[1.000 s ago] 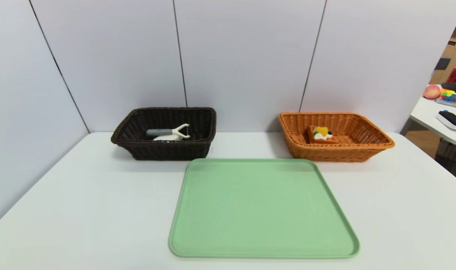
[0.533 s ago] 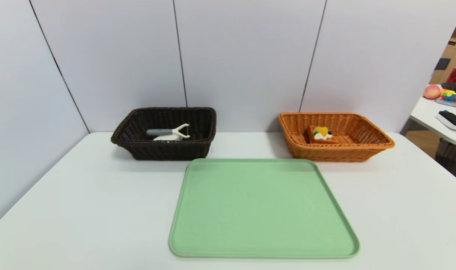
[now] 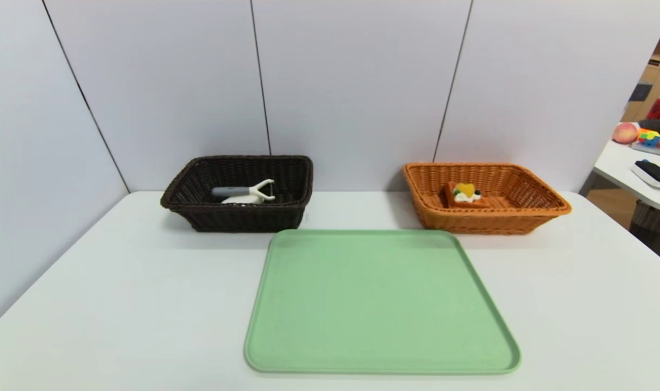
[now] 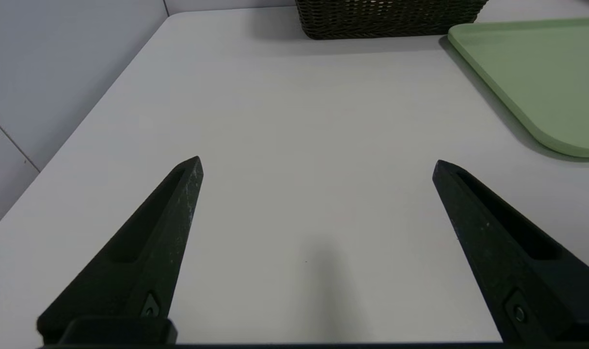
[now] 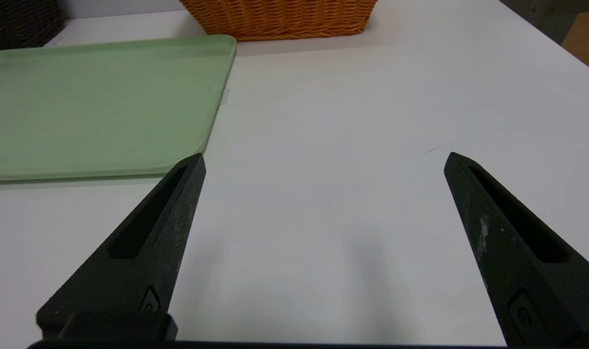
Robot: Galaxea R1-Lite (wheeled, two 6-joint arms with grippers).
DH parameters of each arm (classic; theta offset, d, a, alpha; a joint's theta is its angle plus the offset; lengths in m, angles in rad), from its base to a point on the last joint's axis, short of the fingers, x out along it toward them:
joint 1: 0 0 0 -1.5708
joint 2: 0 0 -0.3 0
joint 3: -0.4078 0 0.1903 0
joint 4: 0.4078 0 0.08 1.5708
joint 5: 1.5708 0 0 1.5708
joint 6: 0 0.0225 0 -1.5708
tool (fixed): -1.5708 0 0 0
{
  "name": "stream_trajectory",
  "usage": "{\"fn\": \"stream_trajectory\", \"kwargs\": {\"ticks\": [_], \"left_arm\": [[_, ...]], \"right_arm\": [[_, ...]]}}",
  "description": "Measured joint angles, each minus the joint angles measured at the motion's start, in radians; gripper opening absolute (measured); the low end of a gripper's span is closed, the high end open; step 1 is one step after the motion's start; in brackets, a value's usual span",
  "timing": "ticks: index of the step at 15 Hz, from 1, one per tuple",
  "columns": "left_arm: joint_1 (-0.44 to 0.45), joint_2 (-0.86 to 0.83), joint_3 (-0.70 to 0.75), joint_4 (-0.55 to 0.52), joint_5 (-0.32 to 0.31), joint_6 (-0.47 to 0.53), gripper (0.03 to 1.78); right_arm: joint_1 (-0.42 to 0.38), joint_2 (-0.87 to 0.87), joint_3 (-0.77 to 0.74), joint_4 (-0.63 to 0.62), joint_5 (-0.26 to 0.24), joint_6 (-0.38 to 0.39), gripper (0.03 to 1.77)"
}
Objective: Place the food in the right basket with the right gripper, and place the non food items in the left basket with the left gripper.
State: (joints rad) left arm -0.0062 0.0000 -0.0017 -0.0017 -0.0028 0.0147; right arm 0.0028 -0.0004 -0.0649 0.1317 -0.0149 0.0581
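I'm looking down the white desk [image 3: 145, 282], and here are the two baskets at its far side, standing well apart near the pale wall panels [image 3: 357, 81]. On the left, the dark brown basket [image 3: 248, 218] has both non-food items in it: the peeler [image 3: 232, 191] lies across the white soap-like bar [image 3: 243, 200], its grey handle towards the left and its white Y-shaped head towards the right. The bar is partly hidden by the peeler and the basket's near rim.

Over to the right, the orange wicker basket [image 3: 487, 221] has the waffle [image 3: 465, 196] inside, in the left part of it. I can see white cream, a yellow piece of fruit and dark berries on top, and the near rim cuts across my view of its lower part.

So the food is in the right basket and the non-food is in the left one. Between me and the baskets sits the green tray [image 3: 381, 304], flat on the desk, its raised rim running all round and nothing on it.

My left gripper [image 4: 317, 159] is over the desk on the left side of the tray, wide open and holding nothing. My right gripper [image 5: 326, 154] is over the desk on the right side, also wide open, with only bare white surface showing between its fingers.
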Motion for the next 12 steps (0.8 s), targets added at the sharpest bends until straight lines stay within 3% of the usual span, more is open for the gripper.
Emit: {"fn": "stream_trajectory", "kwargs": {"ticks": [12], "left_arm": [[0.0, 0.0, 0.0, 0.002, 0.019, -0.038, 1.69]], "right_arm": [[0.0, -0.001, 0.041, -0.105, 0.006, -0.009, 1.7]]}}
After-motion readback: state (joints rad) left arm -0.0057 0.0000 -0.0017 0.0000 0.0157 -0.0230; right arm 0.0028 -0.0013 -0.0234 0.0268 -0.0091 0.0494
